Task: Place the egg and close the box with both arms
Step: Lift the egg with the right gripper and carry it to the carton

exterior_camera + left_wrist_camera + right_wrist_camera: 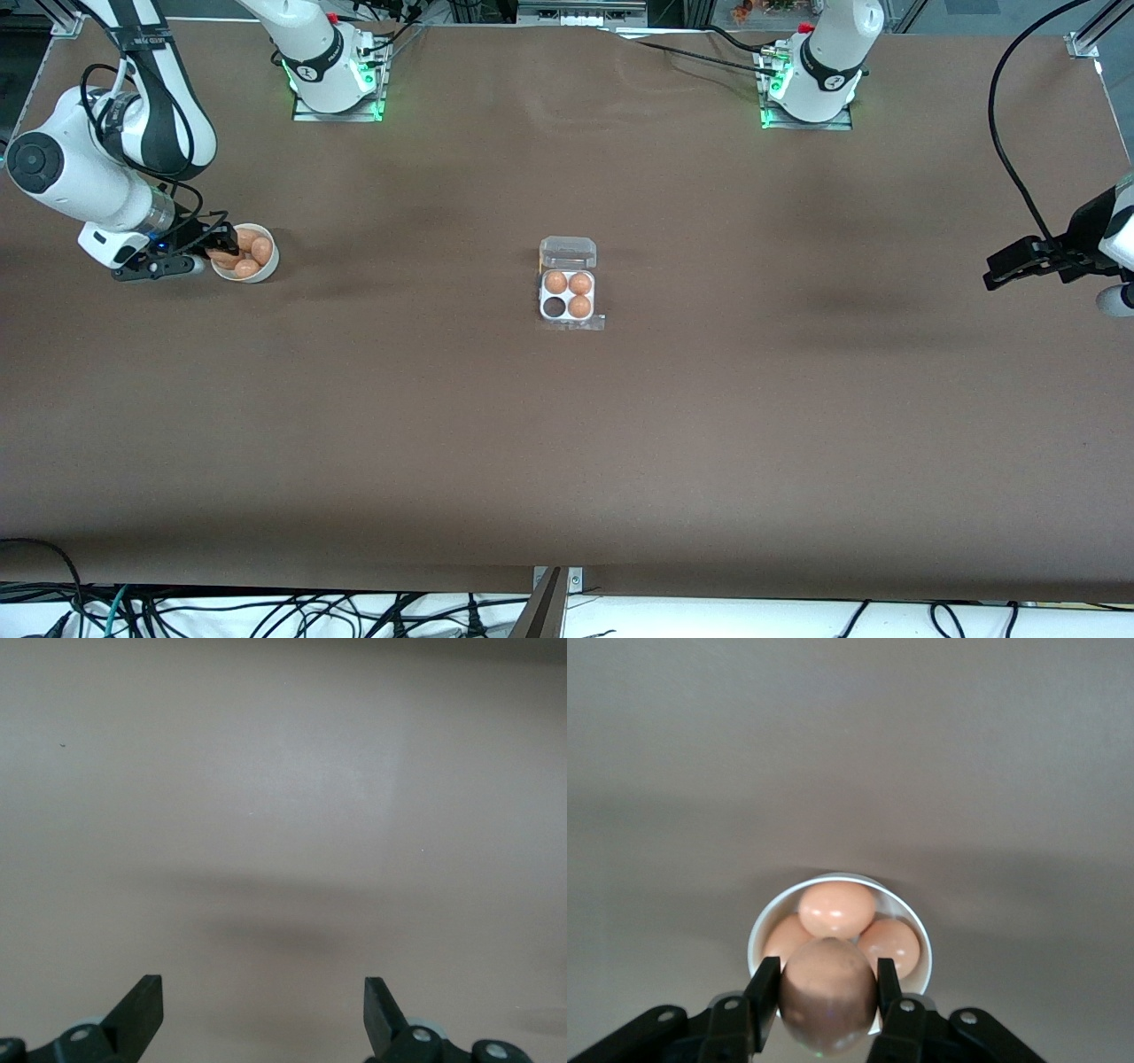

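The brown tabletop (567, 443) fills almost the whole front view, bare but for two small clusters, so there is wide open room for travel. The right arm (80, 177), at the far left of the frame, reaches down to the white bowl (264, 266) of brown eggs at mid-left. The left arm (1118, 221) waits at the right edge of the frame, its left hand (264, 1010) spread wide and holding nothing over bare tabletop.

The egg carton (569, 297) sits at the centre of the frame, its clear lid (568, 252) folded back toward the top. Three cells hold eggs — the empty cell (555, 307) is the lower-left one.

The right hand (827, 992) is clamped on a single egg (827, 992) at the bowl's rim, one finger on each side, with three more eggs in the bowl beneath it.

The step in hand looks like lifting that egg clear. I would raise it straight up first, so that it does not knock the bowl's rim or the eggs beneath, and keep the squeeze gentle. Then carry it across the open stretch toward the centre, well above the carton's walls, and lower it squarely into the empty cell, away from the neighbouring eggs and the upright lid edge.
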Robot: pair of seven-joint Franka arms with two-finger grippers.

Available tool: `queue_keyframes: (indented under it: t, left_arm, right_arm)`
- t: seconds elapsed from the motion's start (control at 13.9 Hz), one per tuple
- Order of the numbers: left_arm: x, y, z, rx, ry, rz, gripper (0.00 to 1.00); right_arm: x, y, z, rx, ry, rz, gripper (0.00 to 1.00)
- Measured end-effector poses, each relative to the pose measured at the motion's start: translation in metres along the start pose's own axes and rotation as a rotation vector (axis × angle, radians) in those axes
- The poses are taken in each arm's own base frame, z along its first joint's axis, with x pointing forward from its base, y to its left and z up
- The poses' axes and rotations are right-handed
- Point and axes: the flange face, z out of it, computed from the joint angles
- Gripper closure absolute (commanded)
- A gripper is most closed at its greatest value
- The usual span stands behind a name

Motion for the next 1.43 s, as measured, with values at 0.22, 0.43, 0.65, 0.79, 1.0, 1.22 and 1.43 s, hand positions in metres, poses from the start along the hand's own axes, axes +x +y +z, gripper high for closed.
queue_keyframes:
  t: [0.22,0.43,0.65,0.79,1.0,1.22,1.43]
  left_arm:
    - [0.000,0.000,0.000,0.000,0.000,0.000,0.00]
    - [0.000,0.000,0.000,0.000,0.001,0.000,0.00]
    - [0.000,0.000,0.000,0.000,0.001,-0.001,0.00]
    - [0.000,-0.001,0.000,0.000,0.001,-0.001,0.00]
    - [0.001,-0.004,-0.001,0.028,0.004,0.002,0.00]
    - [0.002,-0.006,-0.008,0.054,0.021,0.004,0.00]
    - [0.002,-0.006,-0.011,0.053,0.026,0.004,0.00]
  right_arm:
    - [0.027,-0.030,-0.030,0.000,-0.051,-0.007,0.85]
    - [0.065,-0.075,-0.062,0.008,-0.112,0.012,0.85]
    - [0.103,-0.130,-0.077,0.002,-0.153,0.054,0.85]
    - [0.123,-0.173,-0.075,-0.006,-0.169,0.097,0.85]
    - [0.140,-0.247,-0.062,0.012,-0.184,0.177,0.85]
    - [0.150,-0.317,-0.053,0.026,-0.185,0.270,0.85]
    - [0.155,-0.377,-0.041,0.055,-0.199,0.366,0.85]
